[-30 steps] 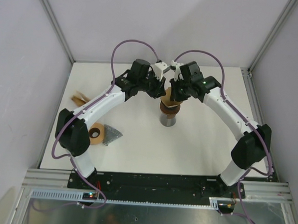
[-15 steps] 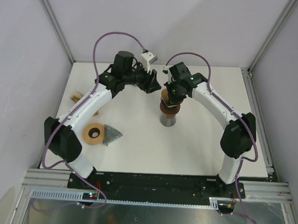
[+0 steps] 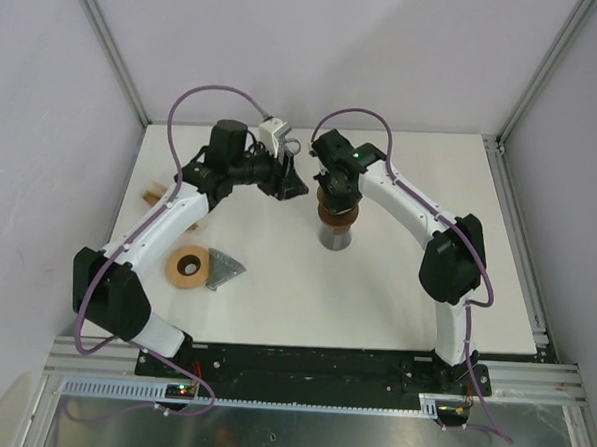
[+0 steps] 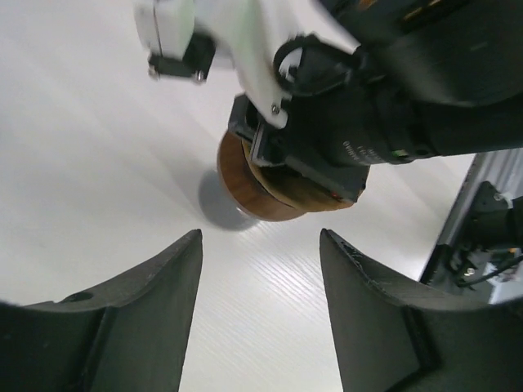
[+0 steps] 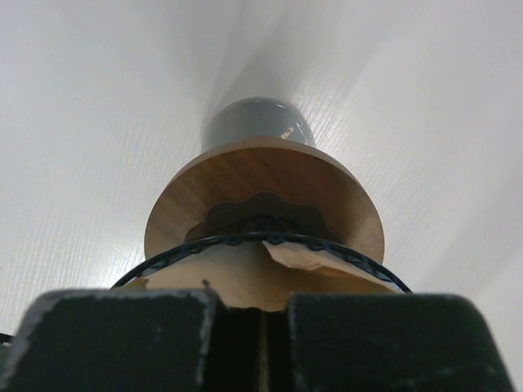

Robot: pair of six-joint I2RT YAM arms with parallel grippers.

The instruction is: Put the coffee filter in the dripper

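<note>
The brown paper coffee filter (image 5: 237,282) is sitting inside the black wire dripper (image 5: 196,244), which is resting on a round wooden collar (image 5: 261,180) atop a grey cup (image 5: 257,122) near the middle of the white worktop (image 3: 396,279). The right claw (image 5: 249,314) is hovering directly over it, clenched shut with its tips touching the filter's upper edge; whether it is pinching any paper cannot be told. The left claw (image 4: 260,245) is hanging just left of the dripper, released and grasping nothing.

left arm (image 3: 164,221) extended, left jaws apart | right arm (image 3: 406,202) bent inward, right jaws closed tight
</note>
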